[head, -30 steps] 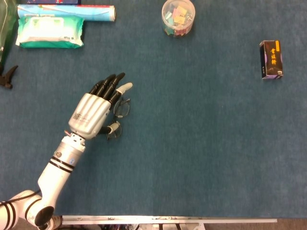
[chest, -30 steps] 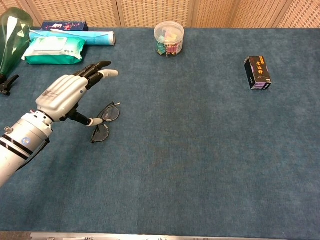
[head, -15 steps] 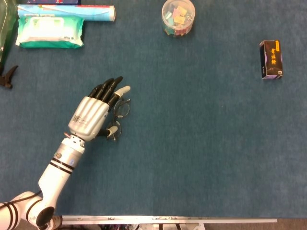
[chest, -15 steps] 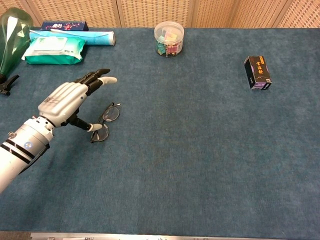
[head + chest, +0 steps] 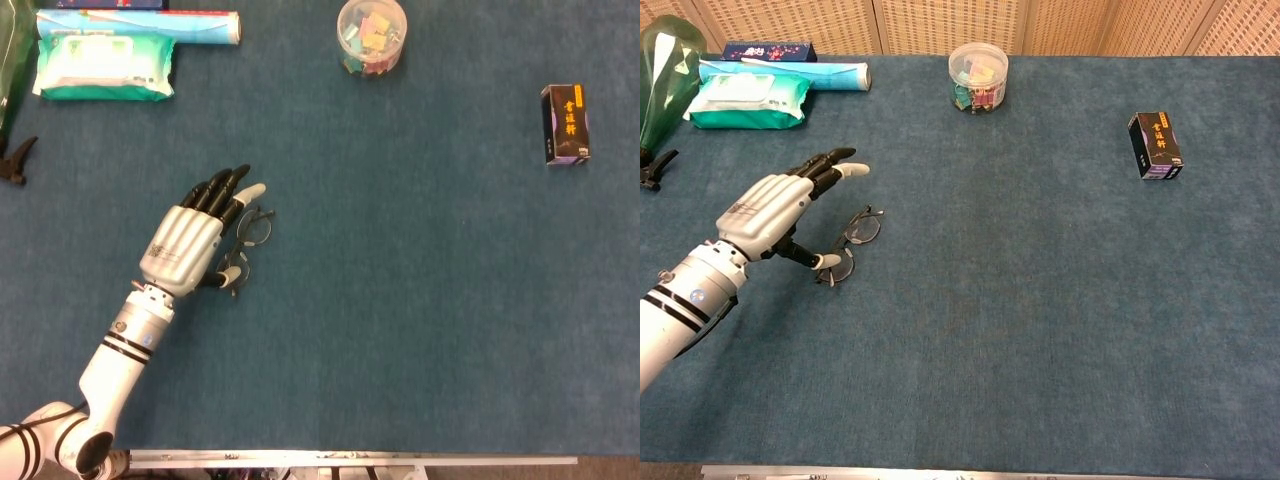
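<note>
A pair of thin black-framed glasses (image 5: 254,229) (image 5: 862,228) lies folded open on the blue table cloth, left of the middle. My left hand (image 5: 187,243) (image 5: 767,208) hovers over its left side, back upward and fingers stretched out toward the far side. The thumb tip sits at the nearer lens (image 5: 839,266); whether it touches the lens I cannot tell. Nothing is gripped in the hand. My right hand shows in neither view.
At the far left lie a green wipes pack (image 5: 105,68) (image 5: 748,100), a pale blue roll (image 5: 140,25), a green bottle (image 5: 662,75) and a black clip (image 5: 15,162). A clear tub of clips (image 5: 371,37) (image 5: 978,76) stands far centre. A black box (image 5: 565,124) (image 5: 1155,146) stands right.
My left hand has drawn back a little toward the near left and sunk lower over the glasses, its fingers still stretched out. The glasses have turned slightly, their near end shifting left.
</note>
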You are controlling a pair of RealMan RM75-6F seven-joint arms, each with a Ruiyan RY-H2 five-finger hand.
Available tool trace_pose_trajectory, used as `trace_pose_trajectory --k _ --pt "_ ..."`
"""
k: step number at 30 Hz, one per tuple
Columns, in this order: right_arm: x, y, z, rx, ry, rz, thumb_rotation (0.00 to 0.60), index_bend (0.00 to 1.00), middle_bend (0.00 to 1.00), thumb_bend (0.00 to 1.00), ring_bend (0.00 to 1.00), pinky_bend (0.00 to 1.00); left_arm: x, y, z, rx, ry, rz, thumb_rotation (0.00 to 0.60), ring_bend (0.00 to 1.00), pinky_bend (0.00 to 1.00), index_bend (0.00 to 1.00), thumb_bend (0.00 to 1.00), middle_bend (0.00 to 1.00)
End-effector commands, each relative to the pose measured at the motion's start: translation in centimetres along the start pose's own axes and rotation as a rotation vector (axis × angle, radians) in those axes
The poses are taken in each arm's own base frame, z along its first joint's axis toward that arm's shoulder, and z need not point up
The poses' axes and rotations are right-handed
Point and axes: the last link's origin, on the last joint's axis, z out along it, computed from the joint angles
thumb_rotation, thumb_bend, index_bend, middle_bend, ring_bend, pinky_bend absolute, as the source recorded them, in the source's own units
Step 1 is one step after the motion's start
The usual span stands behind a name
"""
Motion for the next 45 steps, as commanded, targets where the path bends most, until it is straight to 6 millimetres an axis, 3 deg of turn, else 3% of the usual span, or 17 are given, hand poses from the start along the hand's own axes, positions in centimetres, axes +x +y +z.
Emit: trace_pose_trajectory --k 1,11,16,29,37,45 --pt "0.0 0.0 0.0 -0.001 0.000 0.000 0.600 0.51 0.47 0.17 0.36 0.60 -0.2 -0.1 0.0 0.003 -0.005 -0.003 0.600 0.00 0.14 0.11 0.01 0.00" --pt "0.2 0.0 -0.1 -0.002 0.001 0.003 0.600 0.51 0.47 0.17 0.36 0.60 -0.8 -0.5 -0.2 0.017 -0.017 -0.006 0.600 0.00 0.14 0.11 0.01 0.00" --pt "0.0 0.1 0.0 -0.002 -0.001 0.001 0.600 0.51 0.47 0.17 0.36 0.60 0.0 -0.6 -0.8 0.012 0.005 -0.006 0.600 0.00 0.14 0.11 0.01 0.00" --pt "-1.3 -0.1 0.1 0.005 -0.044 -0.031 0.600 0.51 0.47 0.17 0.36 0.60 6.2 -1.4 -4.0 0.059 0.089 0.190 0.600 0.00 0.14 0.11 0.02 0.00" --pt "-1.9 0.1 0.5 0.003 -0.052 -0.041 0.600 0.51 0.47 0.17 0.36 0.60 10.2 -3.4 -6.0 0.180 0.114 0.294 0.600 0.00 0.14 0.11 0.02 0.00" --pt "-2.7 0.0 0.5 0.007 -0.078 -0.053 0.600 0.51 0.47 0.17 0.36 0.60 13.2 -5.0 -9.2 0.315 0.107 0.496 0.600 0.00 0.14 0.11 0.03 0.00"
